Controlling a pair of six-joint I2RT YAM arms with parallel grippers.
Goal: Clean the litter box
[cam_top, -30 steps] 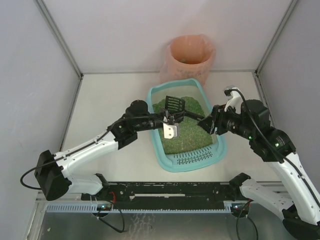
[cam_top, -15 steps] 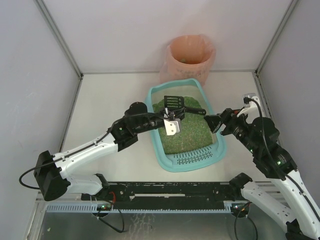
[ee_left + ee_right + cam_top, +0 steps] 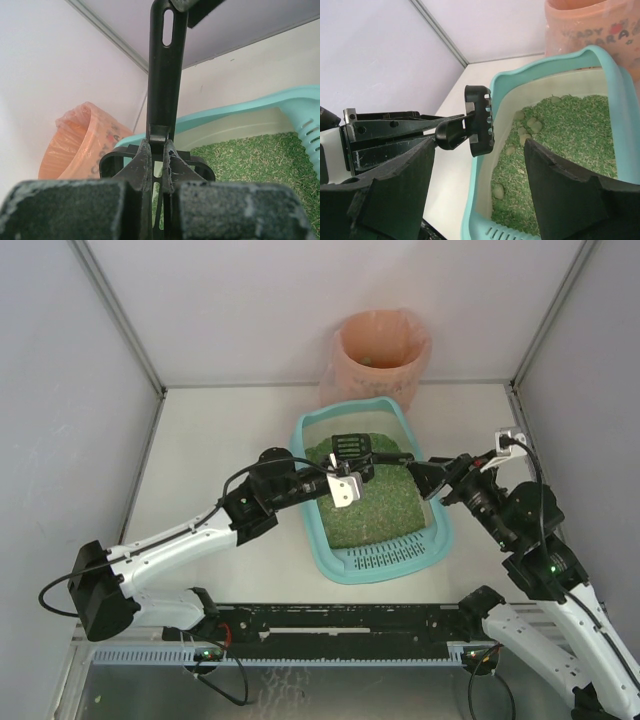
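The light-teal litter box (image 3: pixel 432 536) lies mid-table with green litter (image 3: pixel 375 502) and its slotted grate end nearest the arms. My left gripper (image 3: pixel 352 472) hovers over its far half, shut on a small black slotted scoop (image 3: pixel 350 448) whose handle points right. In the left wrist view the fingers (image 3: pixel 145 160) pinch the scoop (image 3: pixel 164 75) at the base of its handle. My right gripper (image 3: pixel 425 476) is open and empty beside the handle's end, over the box's right rim. The right wrist view shows the scoop (image 3: pixel 477 120) ahead of the gripper (image 3: pixel 480 145), and pale clumps (image 3: pixel 532 124) in the litter.
A round bin lined with a pink bag (image 3: pixel 382 352) stands behind the litter box against the back wall; it also shows in the left wrist view (image 3: pixel 80 140) and the right wrist view (image 3: pixel 590 25). White side walls enclose the table.
My right gripper has opened wider and risen slightly beside the scoop handle's end. My left gripper has shifted slightly, still holding the scoop.
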